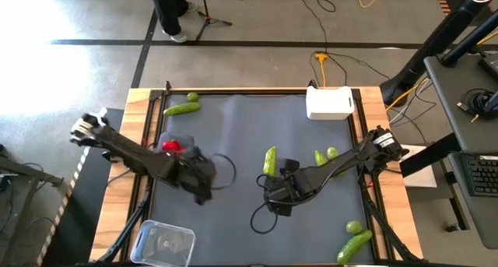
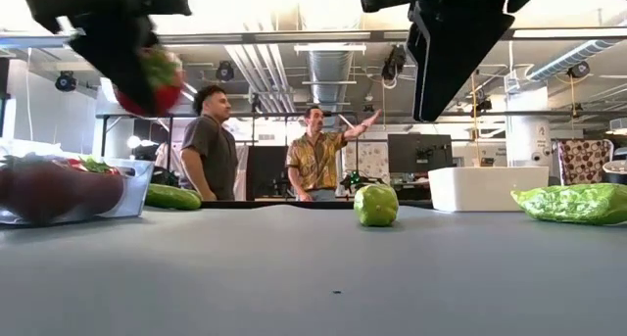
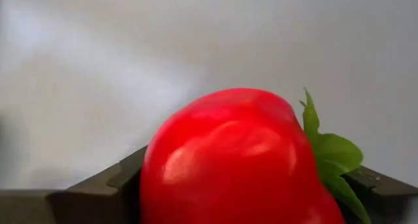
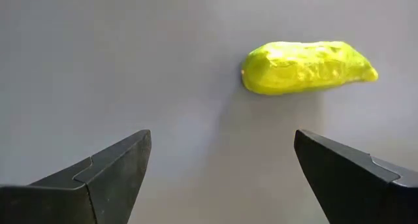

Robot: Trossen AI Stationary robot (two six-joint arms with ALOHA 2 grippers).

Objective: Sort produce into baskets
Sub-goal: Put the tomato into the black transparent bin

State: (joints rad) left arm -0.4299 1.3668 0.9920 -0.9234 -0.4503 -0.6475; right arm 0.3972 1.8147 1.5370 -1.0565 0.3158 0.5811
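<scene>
My left gripper (image 1: 201,183) is over the mat's left half, shut on a round red piece with a green top (image 3: 228,152), held high above the table in the low view (image 2: 147,86). Just to its far left a small tray (image 1: 185,141) holds other red pieces (image 2: 49,189). My right gripper (image 4: 222,165) is open and empty over the middle of the mat (image 1: 276,198). A long yellow-green piece (image 4: 307,67) lies on the mat ahead of its fingers and also shows in the high view (image 1: 270,159). My left gripper pinches the red piece's two sides (image 3: 153,178) between its two fingers (image 3: 111,185), coming from above and pointing down. The green top (image 3: 333,155) sits beside one finger. The piece is lifted clear of the table.
A white box (image 1: 331,103) stands at the far right, a clear tub (image 1: 163,244) at the near left. Green pieces lie at the far left (image 1: 183,107), right of centre (image 1: 320,156) and near right (image 1: 354,244). Two people (image 2: 318,165) stand beyond the table.
</scene>
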